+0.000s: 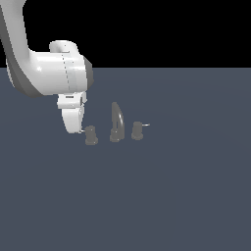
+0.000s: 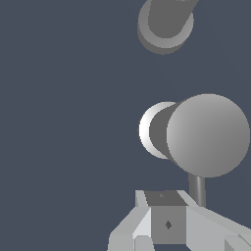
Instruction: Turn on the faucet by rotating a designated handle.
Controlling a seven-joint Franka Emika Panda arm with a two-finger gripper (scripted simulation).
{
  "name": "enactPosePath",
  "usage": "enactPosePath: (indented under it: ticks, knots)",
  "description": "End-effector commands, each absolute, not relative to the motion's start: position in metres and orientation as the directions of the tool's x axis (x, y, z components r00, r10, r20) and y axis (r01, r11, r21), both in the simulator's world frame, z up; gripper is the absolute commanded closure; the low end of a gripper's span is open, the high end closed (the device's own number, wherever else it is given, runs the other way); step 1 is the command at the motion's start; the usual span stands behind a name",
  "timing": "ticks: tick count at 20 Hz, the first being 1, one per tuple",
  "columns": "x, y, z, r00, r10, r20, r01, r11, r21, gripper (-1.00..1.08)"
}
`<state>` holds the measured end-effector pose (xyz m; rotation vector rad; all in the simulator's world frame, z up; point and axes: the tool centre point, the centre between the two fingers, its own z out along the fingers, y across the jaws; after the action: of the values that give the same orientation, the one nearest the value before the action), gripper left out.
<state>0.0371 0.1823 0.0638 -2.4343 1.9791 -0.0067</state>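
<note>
The small grey faucet (image 1: 116, 123) stands on the dark floor, its tall curved spout between two short knobs. The handle (image 1: 90, 135) is the knob on the exterior view's left. In the wrist view the handle (image 2: 208, 135) shows from above on its pale wider base (image 2: 149, 130), with its thin lever (image 2: 197, 190) running toward my fingers. My gripper (image 1: 78, 128) is low, just to the exterior view's left of the handle, at the lever's end. In the wrist view the gripper (image 2: 168, 218) looks shut and empty, its tip right beside the lever.
The matching knob (image 1: 137, 131) on the exterior view's right has its lever pointing right. The spout's base (image 2: 164, 24) shows in the wrist view beyond the handle. My white arm (image 1: 49, 73) hangs over the exterior view's upper left.
</note>
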Motion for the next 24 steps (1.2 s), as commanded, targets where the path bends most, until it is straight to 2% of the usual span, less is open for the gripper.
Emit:
enactPosePath:
  ticks: [1,3,17,19,24]
  knots:
    - [0.025,0.187,0.064,0.208,-0.978,0.000,-0.978,-0.208,0.000,1.08]
    - [0.034,0.182,0.064,0.201,-0.980,0.000,-0.980,-0.201,-0.011,1.08]
    - [-0.009,0.169,0.064,0.207,-0.978,0.000,-0.978,-0.207,0.000,1.08]
    - [-0.006,0.181,0.063,0.221,-0.975,-0.008,-0.975,-0.221,-0.007,1.08]
    - [-0.013,0.157,0.064,0.215,-0.977,-0.004,-0.977,-0.215,-0.004,1.08]
